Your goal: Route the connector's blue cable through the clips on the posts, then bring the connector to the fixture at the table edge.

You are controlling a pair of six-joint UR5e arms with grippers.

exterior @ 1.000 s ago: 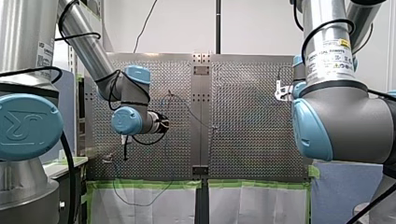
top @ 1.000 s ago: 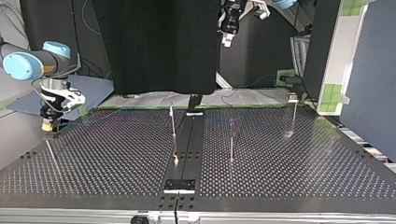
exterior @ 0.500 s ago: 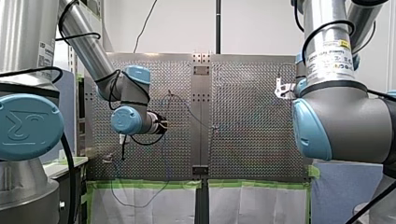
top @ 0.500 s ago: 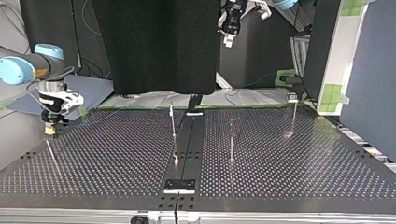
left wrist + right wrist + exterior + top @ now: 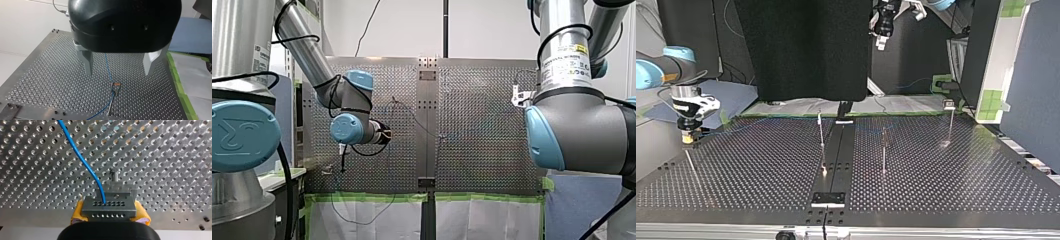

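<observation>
Your right tool (image 5: 109,213) is pinching the connector (image 5: 108,206), with the yellow pads (image 5: 77,213) pressed on its two sides. The connector is a grey metal block with rows of small holes. The blue cable (image 5: 82,160) leaves the upper hole row and curves away over the perforated worktop (image 5: 162,157). Just ahead of the connector sits a stepped metal block (image 5: 116,188) with a short pin. You can't tell whether the two are touching. All of this is near the worktop's edge. In the top view it is at the left side, with the right tool low over the surface and the cable running faintly from it toward the middle.

Your left tool (image 5: 118,73) is spread wide, and its metal fingers (image 5: 86,60) hold nothing. It hangs well above the worktop. Below the gap between the fingers stands a thin post (image 5: 111,102) with a clip (image 5: 116,85) on top. The blue cable comes in to that clip, then curves away from the post toward the picture's lower left. A green tape strip (image 5: 180,87) edges the worktop beside it.

Further out in the top view, three thin rods stand well apart across the middle and right: one (image 5: 821,132) by the centre rail, one (image 5: 884,150) next to it, and one (image 5: 951,125) near the far right corner. The left tool shows high up at that view's top edge.
</observation>
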